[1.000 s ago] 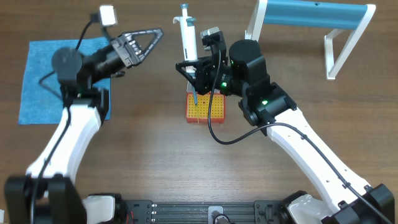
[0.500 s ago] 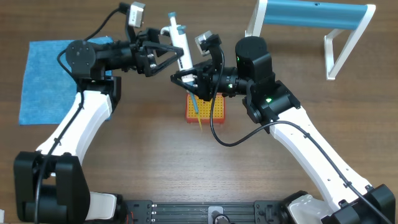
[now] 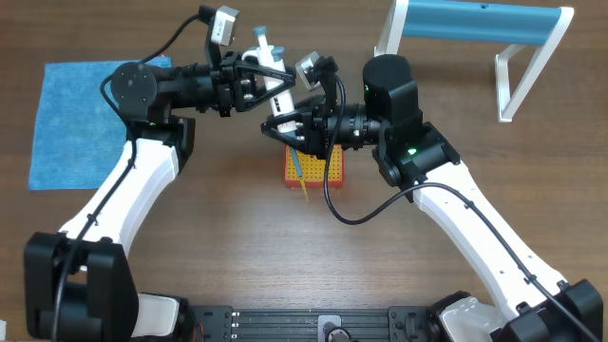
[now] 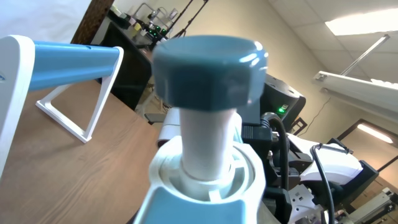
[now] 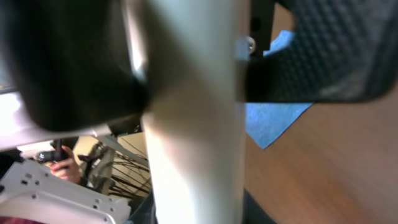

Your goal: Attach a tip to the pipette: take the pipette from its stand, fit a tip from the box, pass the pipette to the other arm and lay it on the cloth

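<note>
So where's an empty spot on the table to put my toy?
The wood between the left arm and right arm, in front of the tip box, is bare. So is most of the cloth, and the wood by the stand. It's crowded over the box, around the pipette.

Blue cloth sheet (image 3: pixel 71 114) lies far left on wooden table (image 3: pixel 237 247). Orange plastic tip box (image 3: pixel 318 169) sits centre. White-and-blue pipette (image 3: pixel 269 59) hangs tilted above box, left gripper clamping it, right gripper opening to release it. Blue-barred white-legged stand (image 3: pixel 475 24) sits back right.
</note>
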